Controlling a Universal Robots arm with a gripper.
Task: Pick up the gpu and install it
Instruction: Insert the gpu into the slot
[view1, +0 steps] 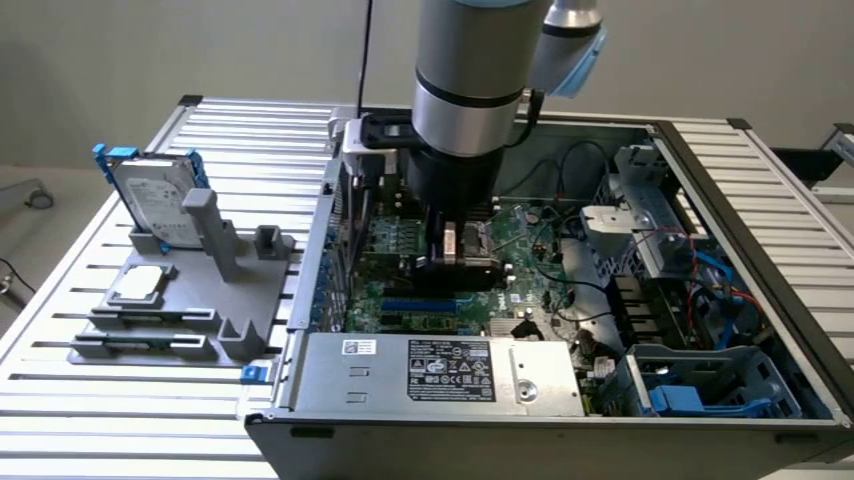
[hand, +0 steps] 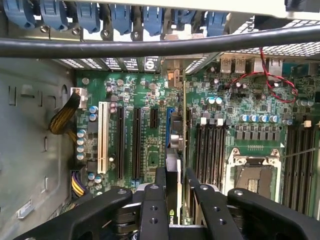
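While my gripper (hand: 176, 171) has its fingers (hand: 152, 200) pinched on the gpu (hand: 173, 162), carried edge-on inside the open case (view1: 534, 450) at the centre of the exterior view above the motherboard (hand: 145, 100), I judge pick-up complete and seating in a slot not yet confirmed.

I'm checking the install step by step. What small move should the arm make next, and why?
Probably ease straight down a little. The fingers stand either side of the graphics card, held edge-on over the motherboard, seemingly in line with the blue slot. Whether it is seated I cannot tell, so a short, gentle push seems safest.
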